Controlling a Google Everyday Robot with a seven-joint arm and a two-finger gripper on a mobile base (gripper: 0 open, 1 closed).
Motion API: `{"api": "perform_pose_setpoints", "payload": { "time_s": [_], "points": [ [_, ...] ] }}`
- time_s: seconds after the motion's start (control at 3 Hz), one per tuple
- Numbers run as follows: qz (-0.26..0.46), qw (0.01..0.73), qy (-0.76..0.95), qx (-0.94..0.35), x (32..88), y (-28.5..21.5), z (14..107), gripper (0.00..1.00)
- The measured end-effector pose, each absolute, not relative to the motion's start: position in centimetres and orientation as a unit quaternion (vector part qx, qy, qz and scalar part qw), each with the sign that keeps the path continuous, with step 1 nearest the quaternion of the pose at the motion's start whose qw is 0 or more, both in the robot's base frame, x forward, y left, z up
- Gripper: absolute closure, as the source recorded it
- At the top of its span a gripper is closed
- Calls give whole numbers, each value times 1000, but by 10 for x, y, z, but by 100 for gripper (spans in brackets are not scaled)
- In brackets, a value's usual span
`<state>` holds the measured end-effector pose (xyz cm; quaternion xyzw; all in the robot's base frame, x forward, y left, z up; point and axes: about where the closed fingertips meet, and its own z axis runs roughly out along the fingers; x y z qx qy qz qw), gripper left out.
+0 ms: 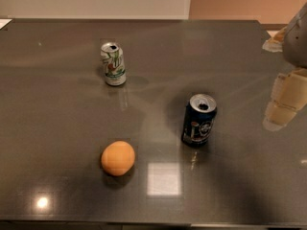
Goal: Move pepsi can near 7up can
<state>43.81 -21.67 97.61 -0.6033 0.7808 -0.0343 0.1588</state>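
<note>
The gripper, grip unclear, hangs right of the pepsi can, its pale logo seemingly round.

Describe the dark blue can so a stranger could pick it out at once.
On the dark glossy tabletop, look right of centre, toward the pale gripper at the right edge. There stands the upright navy-blue pepsi can, unlike the white-green 7up can and round orange fruit.
</note>
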Motion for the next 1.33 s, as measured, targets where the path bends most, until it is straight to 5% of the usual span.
{"api": "perform_pose_setpoints", "payload": {
  "time_s": [1.33],
  "points": [
    [44, 161, 767, -620, 450, -198, 944, 0]
  ]
}}
